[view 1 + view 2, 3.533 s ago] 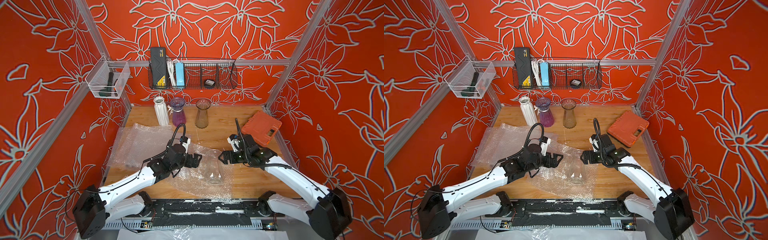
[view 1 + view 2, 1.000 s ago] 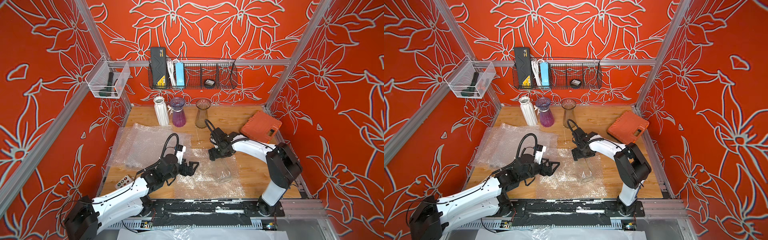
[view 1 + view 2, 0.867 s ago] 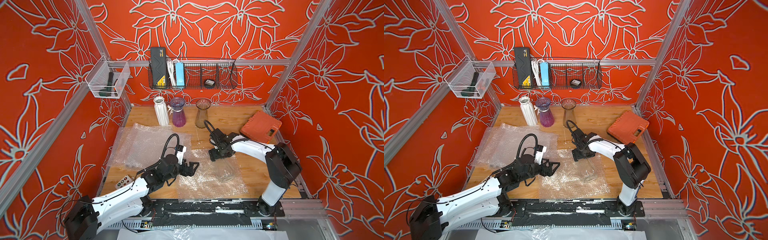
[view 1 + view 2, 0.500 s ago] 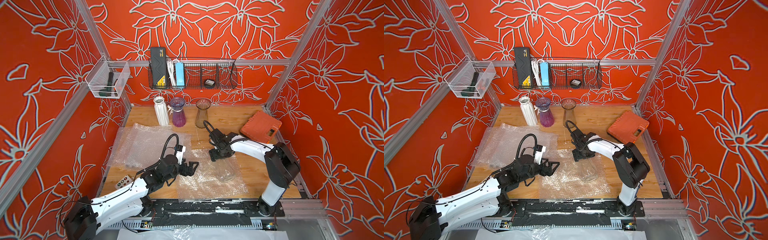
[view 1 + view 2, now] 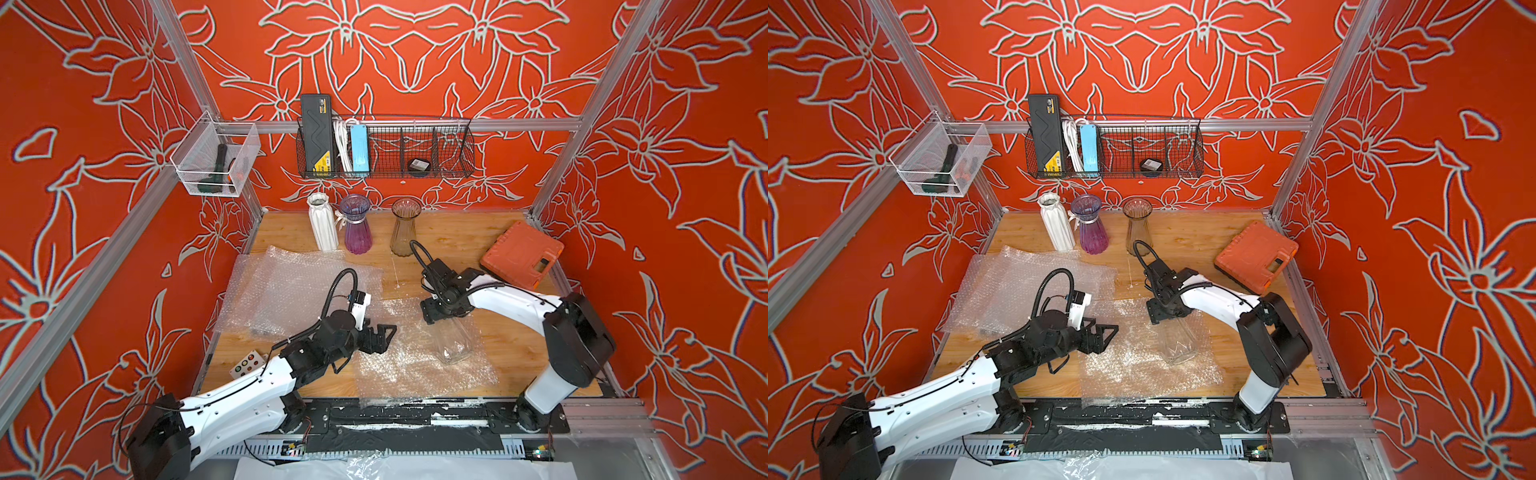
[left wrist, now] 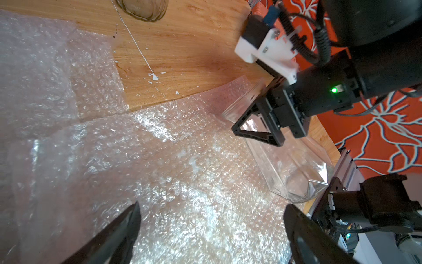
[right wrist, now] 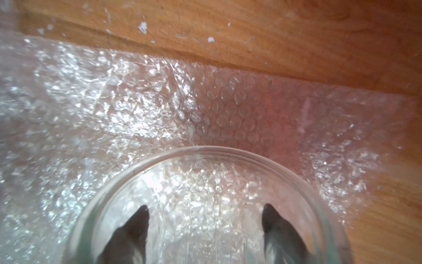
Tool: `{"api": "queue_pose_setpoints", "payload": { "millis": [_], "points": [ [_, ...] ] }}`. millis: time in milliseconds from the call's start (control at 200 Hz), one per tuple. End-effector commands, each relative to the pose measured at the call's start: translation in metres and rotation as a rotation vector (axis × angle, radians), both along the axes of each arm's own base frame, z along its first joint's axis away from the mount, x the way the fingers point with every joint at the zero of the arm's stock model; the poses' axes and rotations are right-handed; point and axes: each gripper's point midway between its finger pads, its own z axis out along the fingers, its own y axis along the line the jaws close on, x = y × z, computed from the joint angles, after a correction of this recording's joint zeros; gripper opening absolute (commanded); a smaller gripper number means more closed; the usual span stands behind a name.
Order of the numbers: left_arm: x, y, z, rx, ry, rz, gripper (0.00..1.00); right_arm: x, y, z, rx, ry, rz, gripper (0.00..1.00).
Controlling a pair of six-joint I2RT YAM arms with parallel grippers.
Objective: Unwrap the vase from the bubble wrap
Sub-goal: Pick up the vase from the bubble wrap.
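Right end effector [image 5: 441, 311] now straddles the vase [image 5: 454, 345] at its neck, jaws narrowing, grip unconfirmed. Vase lies bare on flattened bubble wrap [image 5: 405, 368], lower centre of frame; left end effector [image 5: 380, 336] wide open, empty. Unwrap looks done.

Clear faceted glass vase [image 5: 454, 345] lying on crinkly clear bubble wrap sheet [image 5: 405, 374], black right gripper [image 5: 442, 316] at its neck, black left gripper [image 5: 383, 338] spread wide over the sheet's edge.

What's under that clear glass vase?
A sheet of bubble wrap spread on the wooden table, visible through the clear glass vase. The right gripper hides the spot under its neck.
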Motion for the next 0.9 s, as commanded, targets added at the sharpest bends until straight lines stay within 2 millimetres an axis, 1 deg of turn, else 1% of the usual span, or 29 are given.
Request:
{"api": "queue_pose_setpoints", "payload": {
  "millis": [0, 155, 295, 470, 656, 766, 811, 896],
  "points": [
    [0.001, -0.001, 0.002, 0.004, -0.002, 0.005, 0.95, 0.012, 0.006, 0.043, 0.098, -0.155, 0.012, 0.06],
    [0.002, -0.001, 0.001, 0.01, 0.007, 0.007, 0.95, 0.012, 0.003, 0.076, 0.163, -0.259, 0.016, 0.0],
    [0.002, 0.0, -0.002, 0.018, 0.014, 0.013, 0.95, 0.011, 0.002, 0.1, 0.206, -0.333, 0.041, 0.0],
    [0.002, 0.0, -0.004, 0.019, 0.028, 0.015, 0.95, 0.014, 0.002, 0.143, 0.294, -0.513, 0.082, 0.0],
    [0.004, 0.0, 0.001, 0.015, 0.025, 0.025, 0.95, 0.019, -0.001, 0.179, 0.329, -0.722, 0.143, 0.0],
    [0.007, 0.003, 0.005, 0.024, 0.017, 0.037, 0.95, 0.033, -0.008, 0.194, 0.32, -0.814, 0.14, 0.0],
    [0.007, 0.004, 0.006, 0.026, 0.016, 0.04, 0.95, 0.041, -0.012, 0.198, 0.317, -0.828, 0.128, 0.0],
    [0.008, 0.005, 0.007, 0.027, 0.014, 0.045, 0.95, 0.063, -0.022, 0.204, 0.335, -0.846, 0.091, 0.0]
  ]
}}
